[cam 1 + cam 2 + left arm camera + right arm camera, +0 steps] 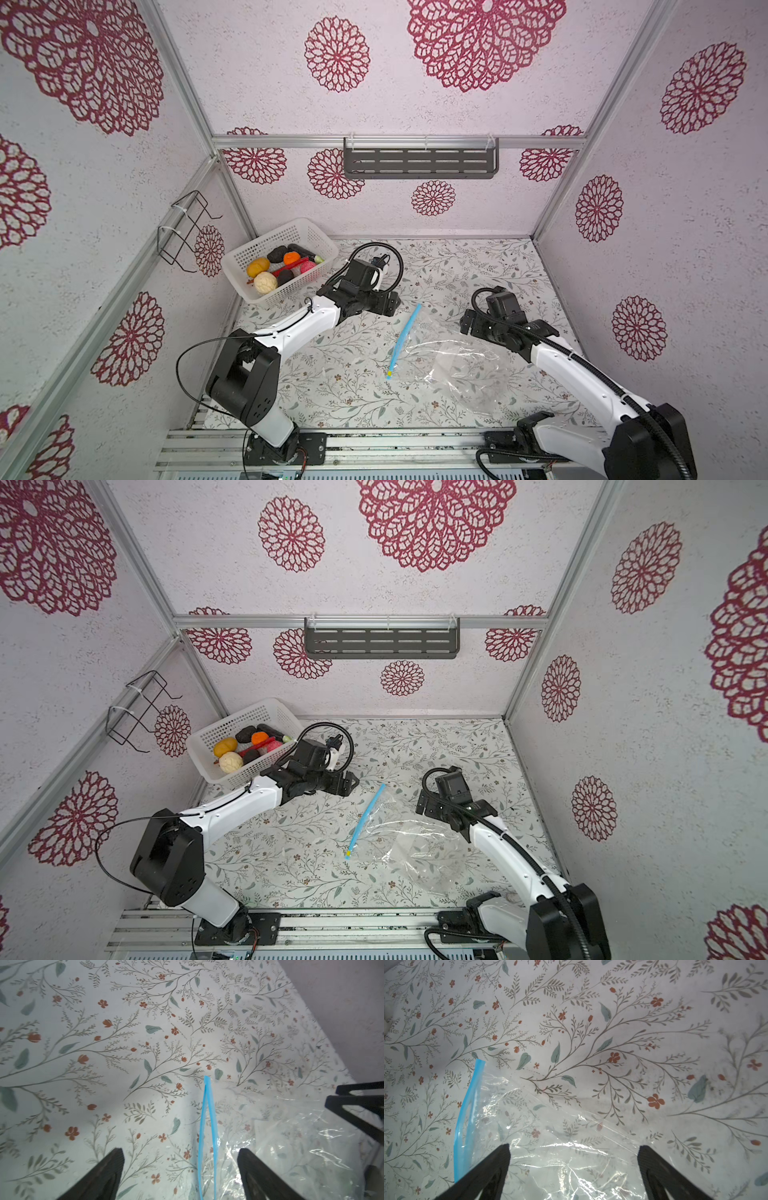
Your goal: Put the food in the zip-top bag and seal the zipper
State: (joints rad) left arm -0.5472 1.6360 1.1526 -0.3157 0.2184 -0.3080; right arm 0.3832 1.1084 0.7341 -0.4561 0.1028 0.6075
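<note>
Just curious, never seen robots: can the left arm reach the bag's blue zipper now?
Probably yes: the open left gripper hangs close by the zipper, with nothing between them.

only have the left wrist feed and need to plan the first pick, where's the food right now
observer: All the food is in the white basket at the far left corner of the table. The bag looks empty.
operator: which end has the slider
observer: The yellow slider sits at the end of the zipper toward the table's front edge.
operator: right pincer holding anything
observer: No, the right pincer is open, its fingers spread over the clear bag.
</note>
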